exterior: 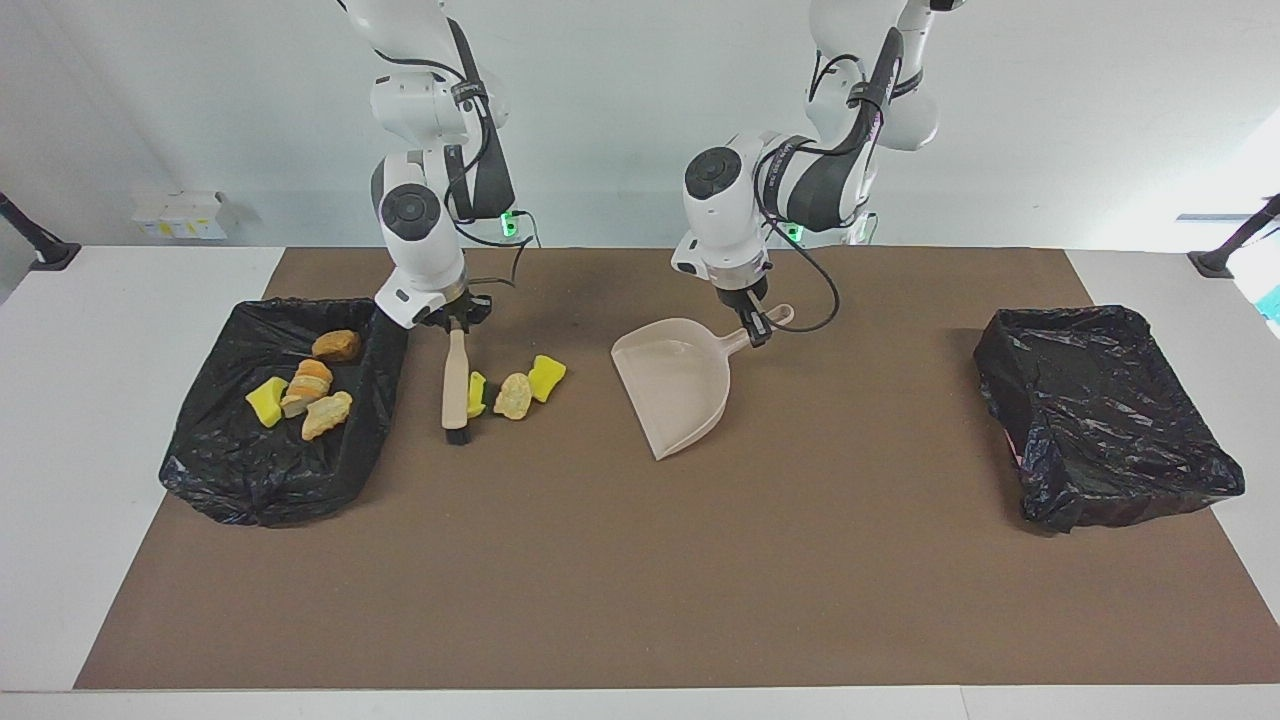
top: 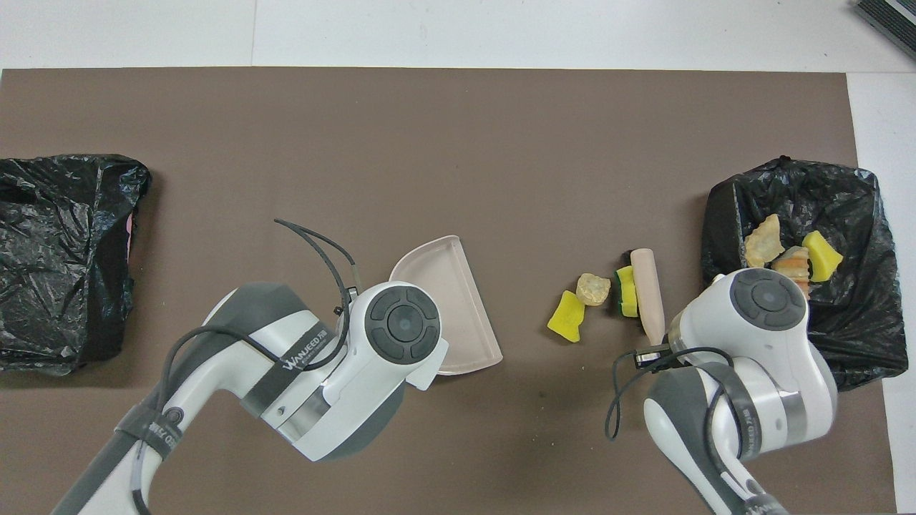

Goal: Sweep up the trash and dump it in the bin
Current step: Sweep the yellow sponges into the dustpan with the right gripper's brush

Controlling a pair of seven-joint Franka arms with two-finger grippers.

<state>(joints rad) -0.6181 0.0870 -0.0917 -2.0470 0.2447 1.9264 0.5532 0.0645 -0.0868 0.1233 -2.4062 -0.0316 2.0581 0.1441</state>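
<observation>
Trash, facing view: three loose pieces (exterior: 512,390) lie on the brown mat toward the right arm's end of the tabletop, touching the brush bristles on the dustpan's side; four more pieces (exterior: 303,388) sit inside the near black bin (exterior: 200,470).
Brush, facing view: brush (exterior: 456,392) hangs handle-up from the right hand (exterior: 452,322), bristles down on the mat, so a push sideways should herd the loose pieces toward the dustpan.
Right hand, facing view: clamped tight on the brush handle's top, just beside that bin's rim.
Dustpan, facing view: dustpan (exterior: 676,385) lies mid-tabletop, held by its handle in the left hand (exterior: 757,327), its mouth edge low, seemingly to catch what is swept.
Left hand, facing view: closed narrow on the dustpan handle.
Second bin, facing view: bin (exterior: 1100,420) stands at the left arm's end of the tabletop, with nothing visible in it; likely the dump target.
Trash, overhead view: the three loose pieces (top: 594,300) sit between brush (top: 646,293) and dustpan (top: 447,300), well apart from the pan.
Hands, overhead view: both are hidden under the wrists; grips cannot be read here.
Bins, overhead view: one (top: 851,214) at the right arm's edge holds pieces; the other (top: 57,257) is at the left arm's edge.
</observation>
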